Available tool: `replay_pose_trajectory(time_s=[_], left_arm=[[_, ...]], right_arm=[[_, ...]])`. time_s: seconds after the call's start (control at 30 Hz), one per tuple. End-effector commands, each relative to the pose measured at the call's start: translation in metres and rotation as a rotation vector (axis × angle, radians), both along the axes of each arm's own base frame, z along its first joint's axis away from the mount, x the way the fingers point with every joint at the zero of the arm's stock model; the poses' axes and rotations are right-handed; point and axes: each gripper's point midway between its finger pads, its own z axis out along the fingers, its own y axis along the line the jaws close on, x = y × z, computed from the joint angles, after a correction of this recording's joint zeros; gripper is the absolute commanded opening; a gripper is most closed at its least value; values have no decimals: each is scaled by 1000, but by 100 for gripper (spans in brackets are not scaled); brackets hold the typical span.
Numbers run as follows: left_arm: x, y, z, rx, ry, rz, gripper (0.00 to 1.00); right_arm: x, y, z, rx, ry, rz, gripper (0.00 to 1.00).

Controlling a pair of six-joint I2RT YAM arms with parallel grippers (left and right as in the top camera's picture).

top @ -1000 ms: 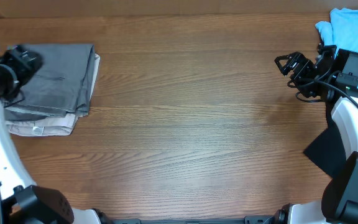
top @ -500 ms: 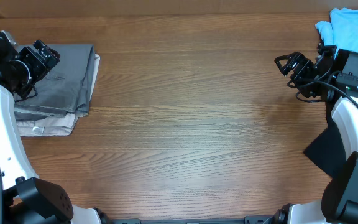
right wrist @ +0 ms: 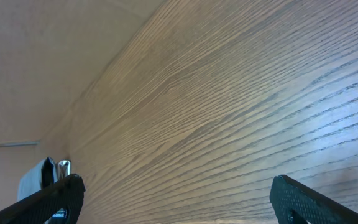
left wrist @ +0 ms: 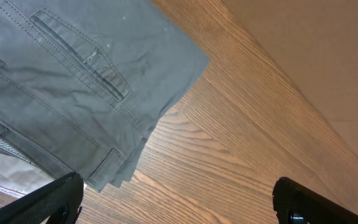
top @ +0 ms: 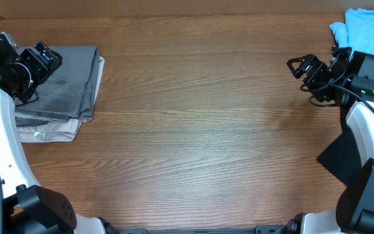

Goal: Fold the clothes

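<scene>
Folded dark grey shorts [top: 67,78] are lying atop beige shorts [top: 44,133] at the bench's [top: 193,130] left edge, apparently stacked as finished. The left claw [top: 46,56] is hovering above them, the right claw [top: 299,67] far off, both spread and empty.

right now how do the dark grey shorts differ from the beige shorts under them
Colour: the dark grey shorts are charcoal, the beige shorts pale. Position: the grey pair lies on top; the beige pair shows only along the near and right edges. Detail: the grey pair shows a slit pocket, the beige pair a white tag. Both lie folded in one stack on the table.
</scene>
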Motion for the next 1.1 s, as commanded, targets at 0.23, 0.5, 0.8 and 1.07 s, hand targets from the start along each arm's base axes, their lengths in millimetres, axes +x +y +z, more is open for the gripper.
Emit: replay_pose_trajectory(time_s=[0.23, 0.5, 0.8, 1.07], left_arm=[[2, -2, -2, -9, 1, -8, 100], [2, -2, -2, -9, 1, -8, 100], [2, -2, -2, -9, 2, -8, 100], [2, -2, -2, -9, 1, -8, 100]], right_arm=[[2, 1, 5, 2, -14, 3, 100], [-1, 6, 28, -14, -67, 13, 100], [-58, 78, 181, -119, -459, 134, 100], [-175, 140, 293, -150, -850, 292, 100]])
